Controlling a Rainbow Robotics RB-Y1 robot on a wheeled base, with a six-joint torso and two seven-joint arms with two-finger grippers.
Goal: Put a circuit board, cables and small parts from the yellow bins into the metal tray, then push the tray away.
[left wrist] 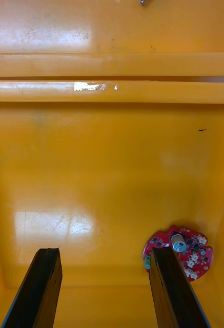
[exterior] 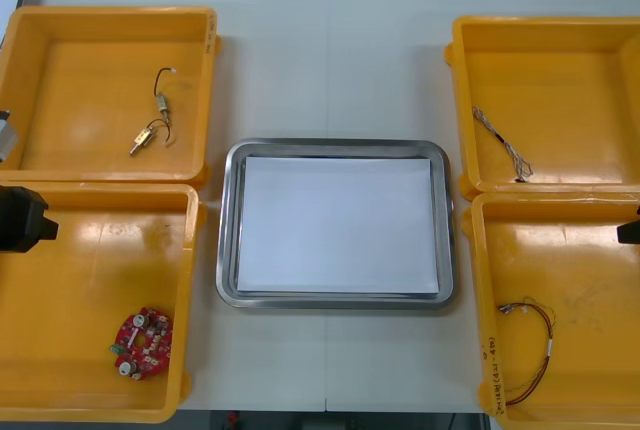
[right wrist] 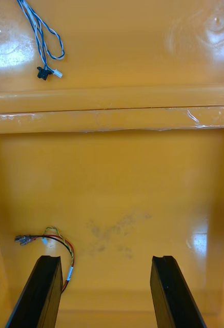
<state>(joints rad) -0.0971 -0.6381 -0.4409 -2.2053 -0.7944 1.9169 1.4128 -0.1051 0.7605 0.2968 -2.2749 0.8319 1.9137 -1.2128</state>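
Step in hand: judged as the start; the metal tray (exterior: 335,146) held nothing on its white inside, so no item was yet delivered.
Left gripper: the left gripper (left wrist: 104,251) hung over the outer side of the near left yellow bin (exterior: 90,280), jaws wide apart with nothing between them.
Circuit board: the round red circuit board (left wrist: 179,250) lay flat on that bin's floor, towards the robot's end and the tray side.
Key relation: the board sat off the gap, just beside and beyond one fingertip, not between the two. Being round, it had no long axis to line up with. The left arm was plainly the nearer one.
Next move, as a judgement: the left gripper would need to shift towards the tray side and back towards the robot's end until the board was centred between its fingers, then descend.
Right gripper: the right gripper (right wrist: 105,259) waited over the near right yellow bin (exterior: 590,280), jaws also wide and bare, with the red and yellow cable (right wrist: 42,237) beside one finger.
Other stock: the twisted blue and white cable (right wrist: 37,25) lay in the far right bin, and the small metal parts (exterior: 146,139) in the far left bin.
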